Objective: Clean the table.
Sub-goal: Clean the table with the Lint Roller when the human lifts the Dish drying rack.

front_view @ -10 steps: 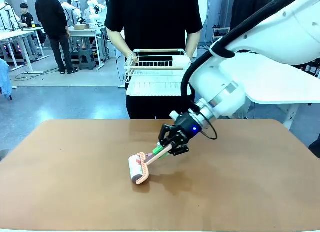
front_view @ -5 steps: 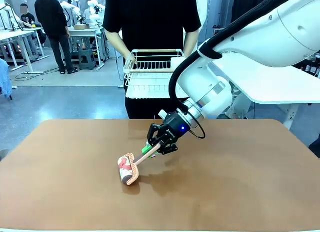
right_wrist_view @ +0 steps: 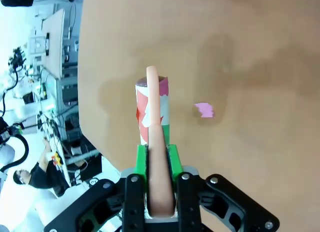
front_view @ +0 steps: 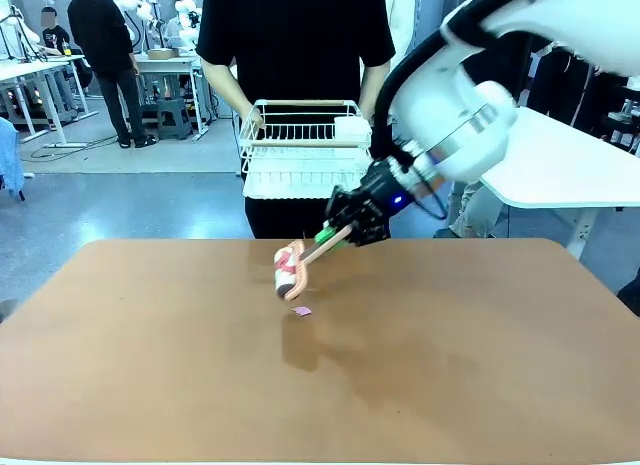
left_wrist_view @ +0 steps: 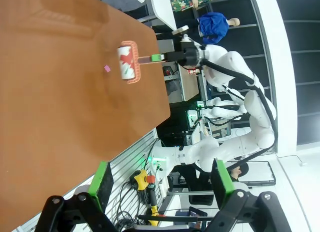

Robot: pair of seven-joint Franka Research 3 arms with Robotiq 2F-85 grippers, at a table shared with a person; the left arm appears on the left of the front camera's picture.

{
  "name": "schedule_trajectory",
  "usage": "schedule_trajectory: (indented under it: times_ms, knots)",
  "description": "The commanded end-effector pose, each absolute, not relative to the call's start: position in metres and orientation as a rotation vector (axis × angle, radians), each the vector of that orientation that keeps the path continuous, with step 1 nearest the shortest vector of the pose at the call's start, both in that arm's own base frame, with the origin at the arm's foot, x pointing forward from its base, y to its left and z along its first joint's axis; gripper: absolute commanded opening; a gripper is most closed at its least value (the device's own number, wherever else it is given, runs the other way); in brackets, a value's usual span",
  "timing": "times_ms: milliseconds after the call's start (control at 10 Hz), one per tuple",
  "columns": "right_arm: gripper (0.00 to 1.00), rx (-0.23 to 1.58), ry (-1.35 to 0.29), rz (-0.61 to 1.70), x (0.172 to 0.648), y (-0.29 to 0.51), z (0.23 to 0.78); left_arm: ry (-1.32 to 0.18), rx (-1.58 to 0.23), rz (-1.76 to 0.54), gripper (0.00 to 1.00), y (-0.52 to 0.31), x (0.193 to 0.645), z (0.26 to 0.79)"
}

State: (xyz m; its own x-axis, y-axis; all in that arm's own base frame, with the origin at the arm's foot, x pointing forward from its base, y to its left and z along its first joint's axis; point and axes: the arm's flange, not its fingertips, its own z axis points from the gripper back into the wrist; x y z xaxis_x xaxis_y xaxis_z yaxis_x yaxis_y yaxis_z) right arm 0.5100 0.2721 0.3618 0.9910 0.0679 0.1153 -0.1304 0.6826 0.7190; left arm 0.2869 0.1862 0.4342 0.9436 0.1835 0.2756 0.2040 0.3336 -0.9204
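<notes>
A lint roller [front_view: 289, 270] is held over the worktop [front_view: 480, 365] by the right tool [front_view: 328, 235].
Its handle is clamped between the green pads; a pink scrap [front_view: 301, 311] is seen on the worktop nearby, and a white wire rack [front_view: 305, 145] is held by a person [front_view: 295, 35] beyond.

Terracotta table [front_view: 480, 385], red-and-white patterned roller [front_view: 288, 270], peach handle [front_view: 325, 247], pink scrap [front_view: 301, 311]

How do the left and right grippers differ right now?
The left gripper stands open and empty; the right gripper is shut on the handle of the lint roller. The left gripper is far from the roller; the right holds it over the table, near a pink scrap. Both are black with green pads.
</notes>
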Motion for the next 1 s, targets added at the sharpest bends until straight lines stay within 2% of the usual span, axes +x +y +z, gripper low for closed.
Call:
schedule_trajectory:
  times_ms: [0, 400, 700, 900]
  knots:
    - [0.21, 0.781, -0.109, 0.014, 0.494, 0.223, 0.366, -0.377, -1.255, -0.034, 1.0, 0.189, 0.285, 0.434]
    - [0.21, 0.749, -0.065, -0.054, 0.486, 0.106, 0.352, -0.377, -1.255, -0.034, 1.0, 0.189, 0.285, 0.434]
    - [0.21, 0.695, 0.049, -0.046, 0.496, 0.062, 0.317, -0.377, -1.255, -0.034, 1.0, 0.189, 0.285, 0.434]
    - [0.21, 0.724, 0.075, -0.068, 0.507, 0.055, 0.299, -0.377, -1.255, -0.034, 1.0, 0.189, 0.285, 0.434]
